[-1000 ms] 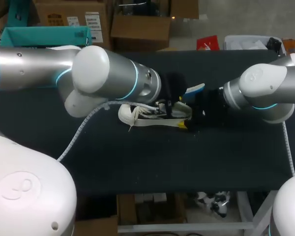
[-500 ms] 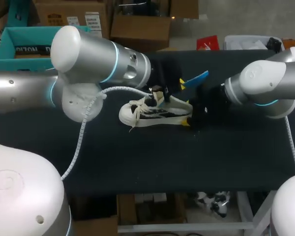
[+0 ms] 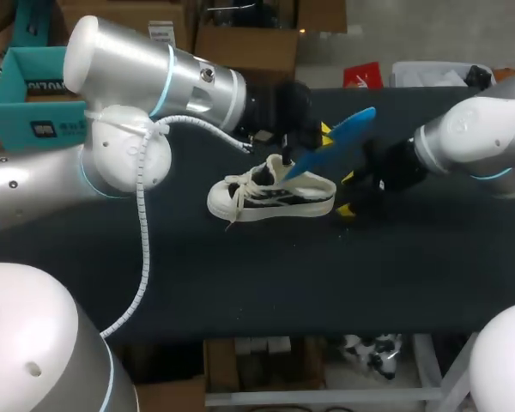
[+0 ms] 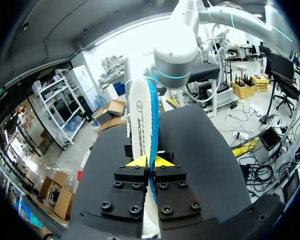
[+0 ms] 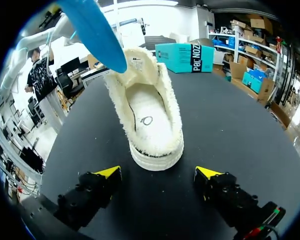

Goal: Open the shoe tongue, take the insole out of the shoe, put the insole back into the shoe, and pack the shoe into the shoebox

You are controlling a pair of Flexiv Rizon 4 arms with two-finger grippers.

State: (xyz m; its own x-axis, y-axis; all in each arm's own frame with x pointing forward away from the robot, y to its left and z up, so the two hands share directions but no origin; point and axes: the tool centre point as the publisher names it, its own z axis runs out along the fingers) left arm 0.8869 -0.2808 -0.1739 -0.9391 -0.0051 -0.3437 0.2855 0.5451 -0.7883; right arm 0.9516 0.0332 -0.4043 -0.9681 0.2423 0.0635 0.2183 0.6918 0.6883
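The insole is out of the shoe, clamped on edge between the fingers of the left gripper. About half of its length sticks out ahead of the tips. The shoe stands upright on the table below that gripper. Its heel faces the right gripper, whose fingers are spread wide to either side of the heel, close to it but touching nothing. The shoebox sits well apart, back behind the left arm.

The main risk I see is in putting the insole back:
- **Slipping in the grip:** The grip sits near the middle of a long, bendy piece, so any push against the shoe could swing it or slide it between the fingers.
- **Buckling at the opening:** The leading end could catch on the tongue or the laces and fold rather than slide along the sole.
- **Shoe shifting:** Nothing holds the shoe, so that same push could skid it across the table or tip it onto its side.
- **Uneven bracing:** If the right gripper closes on the heel unevenly, one finger would land first and twist the shoe off line.
- **Grippers colliding:** Both grippers work around the same shoe, so they could knock each other.
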